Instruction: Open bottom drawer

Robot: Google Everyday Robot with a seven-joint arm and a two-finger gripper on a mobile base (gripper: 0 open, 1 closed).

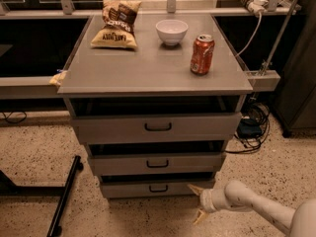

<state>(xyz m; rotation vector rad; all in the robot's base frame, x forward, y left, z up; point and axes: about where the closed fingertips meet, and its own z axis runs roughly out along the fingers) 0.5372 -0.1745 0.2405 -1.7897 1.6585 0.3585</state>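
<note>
The bottom drawer (158,188) is the lowest, narrowest grey front of the cabinet, with a small black loop handle (158,188) at its centre. It stands slightly out, with a dark gap above it. My gripper (197,204) is low near the floor, just right of and in front of the drawer's right end. Its two cream fingers (196,188) are spread apart and hold nothing. The upper finger is close to the drawer's right corner. The white arm (256,206) comes in from the lower right.
Above are the middle drawer (157,163) and the widest top drawer (157,127). On the cabinet top stand a chip bag (116,24), a white bowl (171,31) and a red can (202,54). A black stand leg (64,195) lies at left; cables (252,127) lie at right.
</note>
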